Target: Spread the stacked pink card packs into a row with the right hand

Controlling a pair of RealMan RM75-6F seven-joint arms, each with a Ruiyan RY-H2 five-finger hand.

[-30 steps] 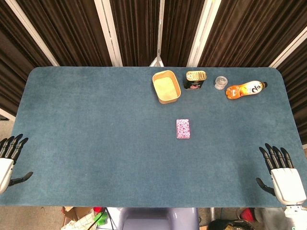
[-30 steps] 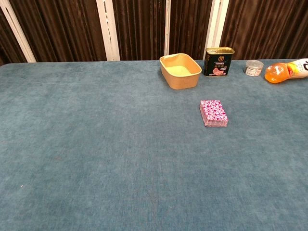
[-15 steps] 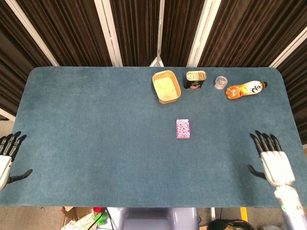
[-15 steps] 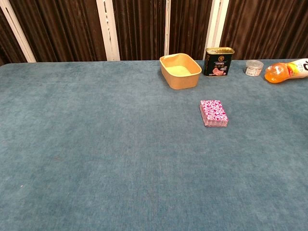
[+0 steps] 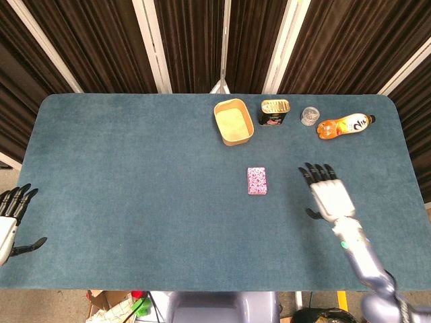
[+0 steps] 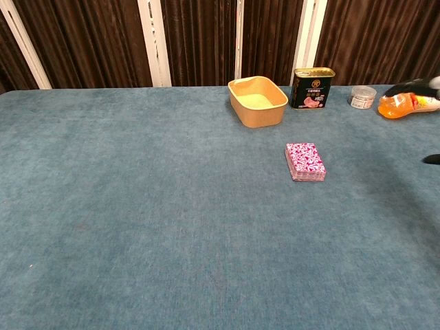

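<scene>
Since a second ago, the right hand (image 5: pixel 328 196) has swung in from the table's near right corner to hover just right of the stacked pink card packs (image 5: pixel 256 180), fingers spread and holding nothing. That stack is a neat block with a pink-and-white speckled top, lying mid-table, untouched. It rests on a blue felt-like tabletop (image 5: pixel 135 175) backed by dark curtains (image 5: pixel 101 40); the left hand (image 5: pixel 9 219) hangs open at the near left edge.

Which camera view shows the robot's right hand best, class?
The head view: the whole right hand shows from above, fingers spread, to the right of the pink card packs. The chest view catches only dark fingertips at its right edge.
</scene>
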